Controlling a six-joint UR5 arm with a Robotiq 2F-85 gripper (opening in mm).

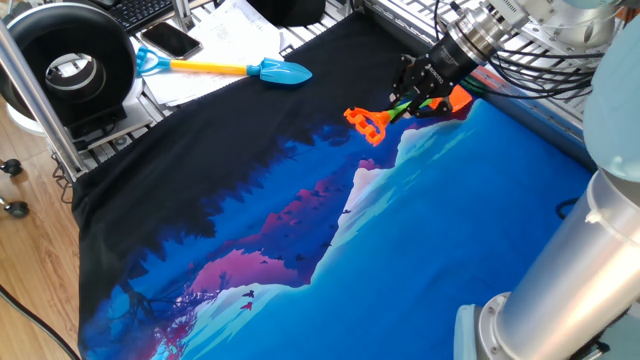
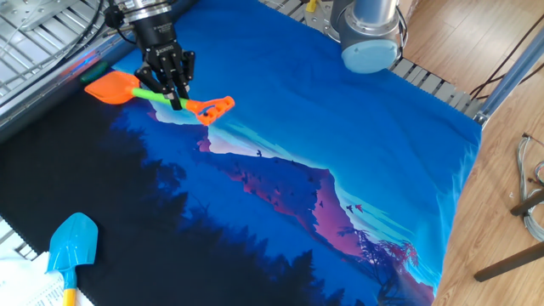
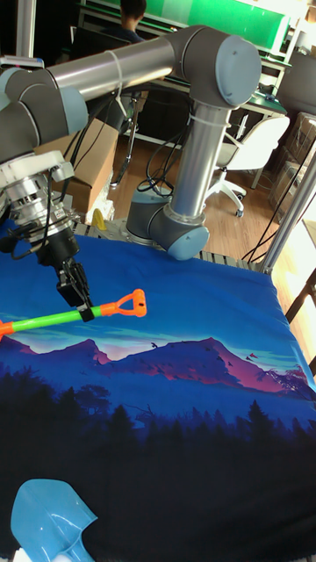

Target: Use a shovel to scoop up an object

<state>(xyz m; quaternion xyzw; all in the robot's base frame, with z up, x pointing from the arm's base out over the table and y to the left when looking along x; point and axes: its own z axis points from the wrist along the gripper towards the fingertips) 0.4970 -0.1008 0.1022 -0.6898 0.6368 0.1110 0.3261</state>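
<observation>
The shovel [image 1: 458, 98] has an orange blade, a lime-green shaft and an orange D-handle. It lies nearly level well above the blue and black printed cloth [image 1: 300, 230], near the cloth's edge. My gripper [image 1: 420, 97] is shut on the green shaft near the handle. In the other fixed view the gripper [image 2: 175, 99] holds the shovel [image 2: 110, 87] with the blade to the left and the handle to the right. The tall fixed view shows the gripper [image 3: 82, 309] on the shovel [image 3: 130, 304], whose blade is cut off at the left edge. The object is visible in all views.
A blue-bladed, yellow-shafted shovel [image 1: 270, 70] lies at the cloth's black end [image 2: 75, 242]. A phone [image 1: 170, 40] and a round black device [image 1: 68, 65] stand beyond it. The arm's base [image 2: 370, 34] sits at the cloth's far edge. Metal rails [image 2: 34, 38] run past the orange blade.
</observation>
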